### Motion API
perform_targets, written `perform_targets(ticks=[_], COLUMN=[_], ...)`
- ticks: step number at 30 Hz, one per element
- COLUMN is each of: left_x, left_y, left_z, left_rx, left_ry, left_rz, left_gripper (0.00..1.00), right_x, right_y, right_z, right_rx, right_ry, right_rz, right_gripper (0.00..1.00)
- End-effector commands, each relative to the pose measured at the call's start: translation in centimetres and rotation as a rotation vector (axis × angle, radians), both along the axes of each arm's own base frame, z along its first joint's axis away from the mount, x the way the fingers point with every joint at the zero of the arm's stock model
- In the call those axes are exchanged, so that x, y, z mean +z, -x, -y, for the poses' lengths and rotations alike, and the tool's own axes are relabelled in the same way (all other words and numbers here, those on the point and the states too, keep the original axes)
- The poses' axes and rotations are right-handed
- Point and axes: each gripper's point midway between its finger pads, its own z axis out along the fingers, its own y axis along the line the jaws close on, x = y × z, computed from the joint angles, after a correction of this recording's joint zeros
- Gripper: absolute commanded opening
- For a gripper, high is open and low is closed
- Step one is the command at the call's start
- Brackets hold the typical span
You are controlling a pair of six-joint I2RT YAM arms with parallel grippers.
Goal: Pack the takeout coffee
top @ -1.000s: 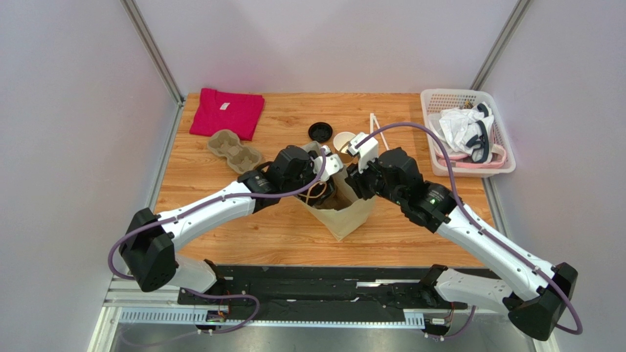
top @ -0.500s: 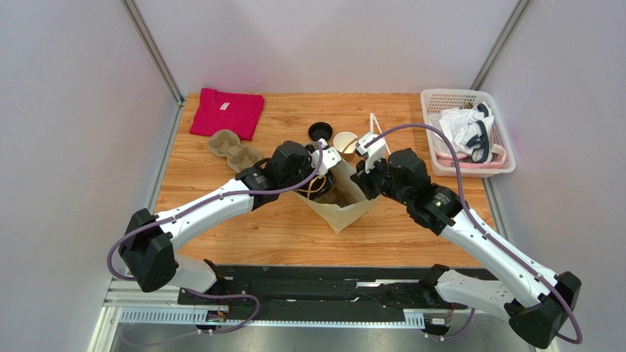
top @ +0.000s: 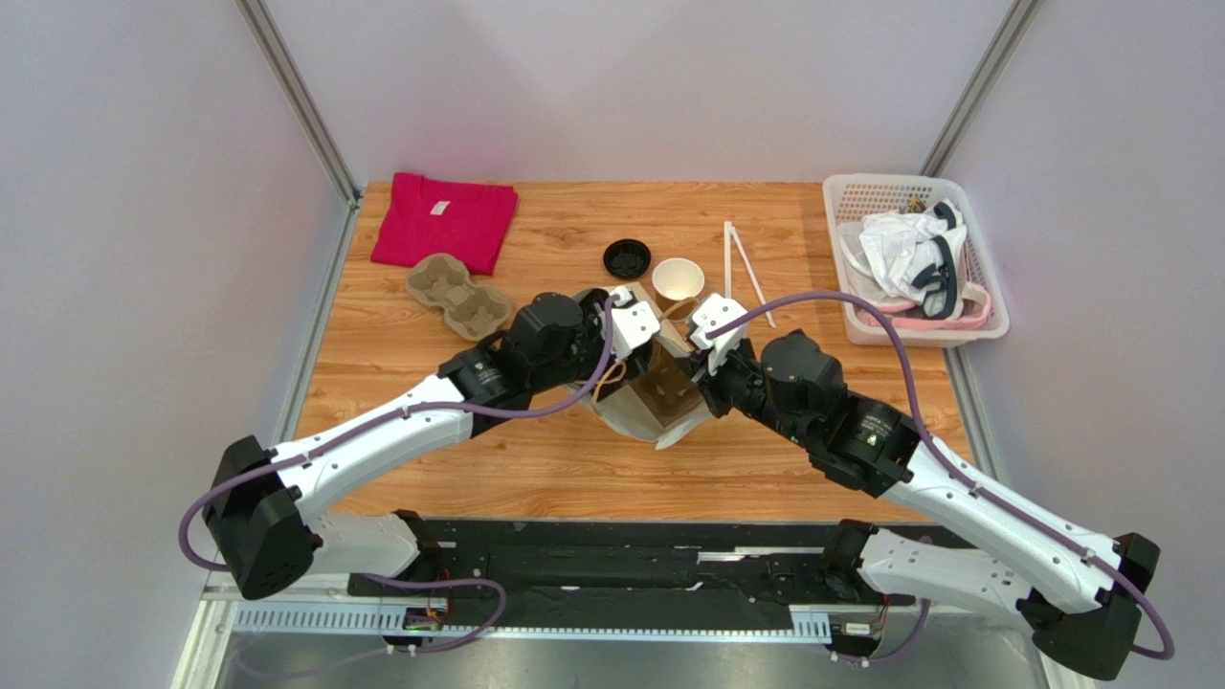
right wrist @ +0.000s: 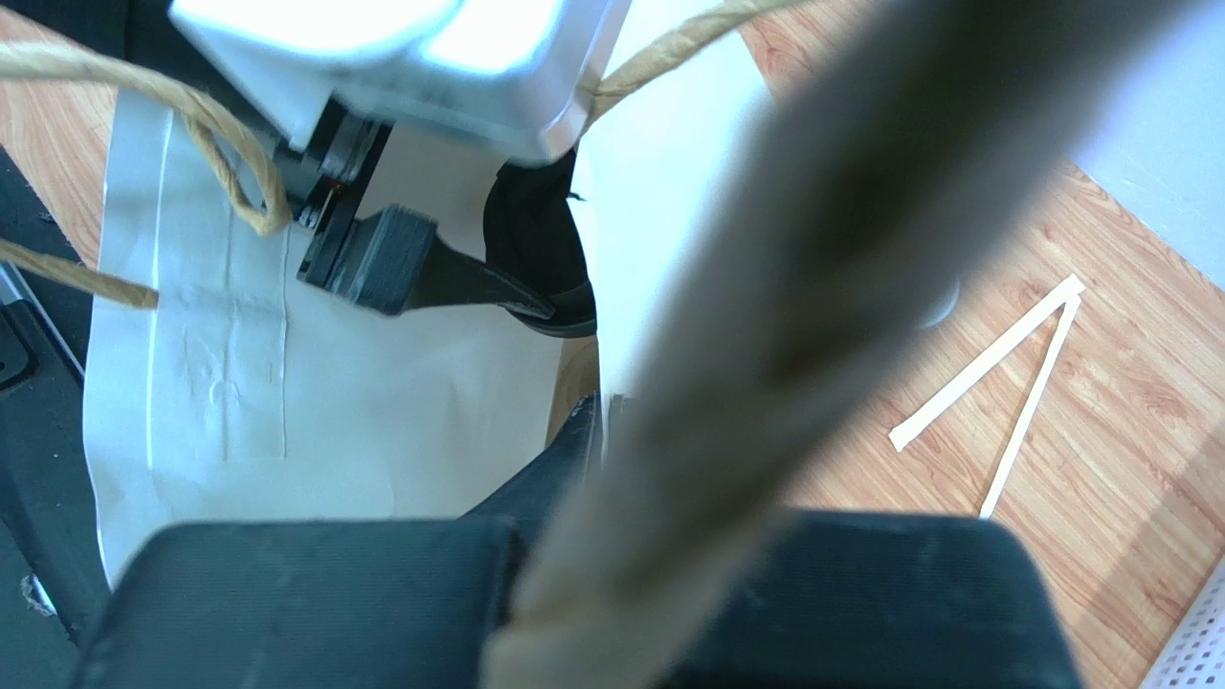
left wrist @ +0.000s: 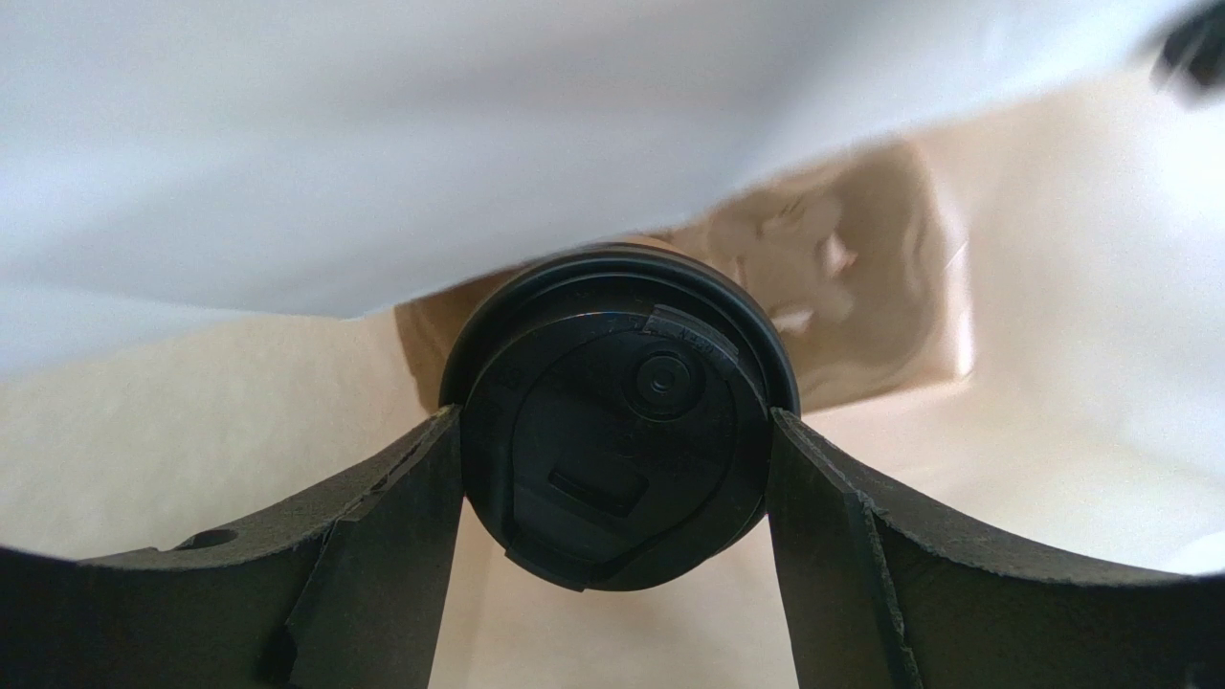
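The takeout coffee, a cup with a round black lid, sits between my left gripper's fingers inside the pale paper bag. The left gripper is shut on it. From above, the left gripper reaches into the bag at mid-table. My right gripper is shut on the bag's right rim. In the right wrist view the bag wall is pinched at the fingertips of the right gripper. The black lid shows inside, and a blurred rope handle crosses in front.
Behind the bag stand an open tan cup with a white inside and a loose black lid. Two thin white sticks lie to their right. A cardboard cup carrier and a red shirt are back left. A white basket of cloth is back right.
Both wrists have risen a little and the bag has moved with them. The left gripper with the coffee is a little higher, still in the bag mouth.
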Motion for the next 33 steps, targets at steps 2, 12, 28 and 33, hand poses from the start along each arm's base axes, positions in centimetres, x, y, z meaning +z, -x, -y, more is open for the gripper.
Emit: perform_targets(ticks=[2,12,28,33], left_x=[1.2,0.5,-2.7,-3.4], left_y=[-1.8,-3.4,-3.0,-2.0], left_z=[0.2,-0.2,0.9,0.9], left_rx=[0.02,0.053,-0.024,-0.07], left_ry=[-0.008,-0.07,-0.167,-0.185], left_rz=[0.178,0.268,0.176,0.134], left_gripper=[0.0,0.0,0.0,0.0], right_x=[1.5,0.8,0.8,0.6], right_y=[-0.1,0.7,0.6,0.2], right_z=[-0.2,-0.9,-1.0,-0.8], right_rx=[-0.019,0.015,0.003,-0.008], right_ry=[-0.065,-0.084,-0.11,-0.108], right_rz=[0.021,-0.038,-0.067,-0.07], right_gripper=[0.0,0.0,0.0,0.0])
